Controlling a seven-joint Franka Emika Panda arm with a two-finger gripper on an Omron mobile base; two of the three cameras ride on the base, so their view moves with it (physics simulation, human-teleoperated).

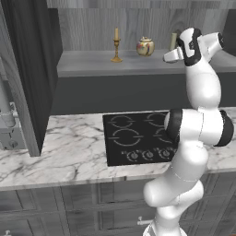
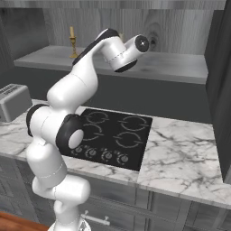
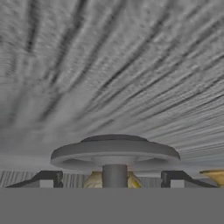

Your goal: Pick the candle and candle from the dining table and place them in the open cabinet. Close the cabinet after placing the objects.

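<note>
Inside, two candles (image 1: 116, 45) (image 1: 173, 41), one jar (image 1: 145, 46).

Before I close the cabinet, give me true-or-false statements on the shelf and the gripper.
1. The thin yellow taper in a gold candlestick stands upright on the grey cabinet shelf. True.
2. The round cream-and-gold lidded jar stands left of that taper in the left base view. False: the jar stands to its right.
3. The gripper is clamped on the stubby pale-olive candle with a grey metal base. False: the gripper is open, with the candle between its jaws.
4. A black cooktop sits in the white marble counter. True.
</note>
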